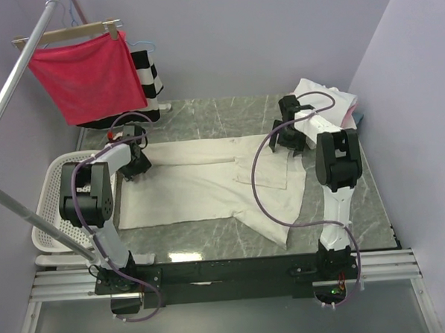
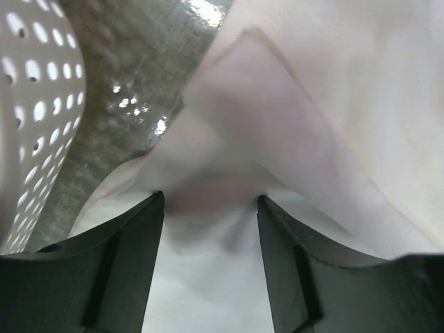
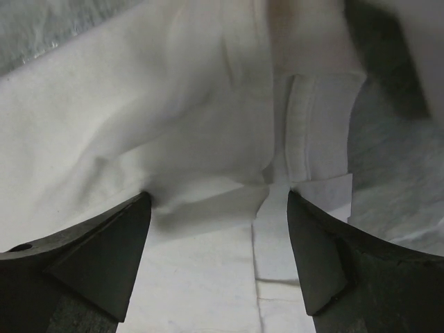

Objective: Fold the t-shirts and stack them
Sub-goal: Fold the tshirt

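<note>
Shirt (image 1: 209, 189) lies lengthwise left-right, collar (image 3: 305, 139) rightward; left end effector (image 2: 211, 201) and right end effector (image 3: 218, 198) gape open on it.

Surface: glossy grey-green marbled tabletop (image 1: 205, 111), bare beyond the left gripper.
Spread shirt: cream short-sleeved cotton t-shirt (image 1: 201, 194), lying flat, reaching from under the left gripper (image 1: 137, 166) to under the right gripper (image 1: 290, 139).
Pile: folded cream and pale pink t-shirts (image 1: 331, 97), just beyond the right gripper, to its right.
Basket: white perforated plastic basket (image 1: 48, 192), left of the left gripper, at the table's edge.
</note>
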Controlling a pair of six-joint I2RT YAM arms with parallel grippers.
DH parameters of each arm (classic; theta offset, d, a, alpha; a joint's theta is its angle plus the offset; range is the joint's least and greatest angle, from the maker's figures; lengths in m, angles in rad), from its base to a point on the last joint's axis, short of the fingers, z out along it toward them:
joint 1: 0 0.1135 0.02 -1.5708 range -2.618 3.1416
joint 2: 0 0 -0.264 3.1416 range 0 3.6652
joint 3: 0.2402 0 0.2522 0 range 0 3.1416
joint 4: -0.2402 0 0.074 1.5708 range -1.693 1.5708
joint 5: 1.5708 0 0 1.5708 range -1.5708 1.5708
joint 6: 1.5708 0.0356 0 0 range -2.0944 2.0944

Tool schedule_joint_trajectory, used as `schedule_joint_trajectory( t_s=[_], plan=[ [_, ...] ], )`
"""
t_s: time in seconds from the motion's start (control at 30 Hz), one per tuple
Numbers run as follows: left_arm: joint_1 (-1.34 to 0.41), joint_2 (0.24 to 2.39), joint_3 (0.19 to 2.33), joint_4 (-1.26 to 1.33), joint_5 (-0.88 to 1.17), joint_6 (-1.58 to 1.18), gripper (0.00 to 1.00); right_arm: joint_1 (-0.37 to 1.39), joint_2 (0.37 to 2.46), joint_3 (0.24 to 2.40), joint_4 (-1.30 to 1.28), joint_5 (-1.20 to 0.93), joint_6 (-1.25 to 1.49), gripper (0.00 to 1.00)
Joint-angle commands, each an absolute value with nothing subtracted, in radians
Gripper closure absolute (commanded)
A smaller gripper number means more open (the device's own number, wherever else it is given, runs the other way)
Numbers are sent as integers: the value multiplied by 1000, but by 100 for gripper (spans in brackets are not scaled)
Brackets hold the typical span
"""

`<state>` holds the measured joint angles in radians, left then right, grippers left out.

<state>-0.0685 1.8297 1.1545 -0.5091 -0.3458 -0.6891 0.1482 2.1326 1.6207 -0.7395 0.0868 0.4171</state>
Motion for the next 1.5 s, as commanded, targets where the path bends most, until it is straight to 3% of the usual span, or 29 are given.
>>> schedule_joint_trajectory(
  t_s=[0.0, 0.27, 0.4, 0.67, 0.9, 1.27, 1.47],
  plan=[
    [-54, 1870, 1167, -535, -267, -629, 40, 123, 2181, 1732, -764, 132, 342, 14],
    [-94, 1858, 1230, -538, -259, -607, 39, 124, 2226, 1908, -689, 63, 247, 11],
    [-106, 1852, 1239, -557, -239, -610, 41, 130, 2252, 2046, -770, -17, 258, 10],
    [-170, 1688, 1187, -563, -261, -626, 38, 178, 1990, 1708, -591, -170, 291, 6],
    [-173, 1655, 1183, -482, -201, -643, 36, 195, 2011, 1612, -567, -268, 308, 5],
    [-173, 1953, 1399, -498, -190, -641, 40, 198, 2284, 1885, -808, -227, 321, 3],
    [-173, 2088, 1486, -531, -180, -637, 41, 198, 2433, 2136, -946, -225, 321, 2]
  ],
)
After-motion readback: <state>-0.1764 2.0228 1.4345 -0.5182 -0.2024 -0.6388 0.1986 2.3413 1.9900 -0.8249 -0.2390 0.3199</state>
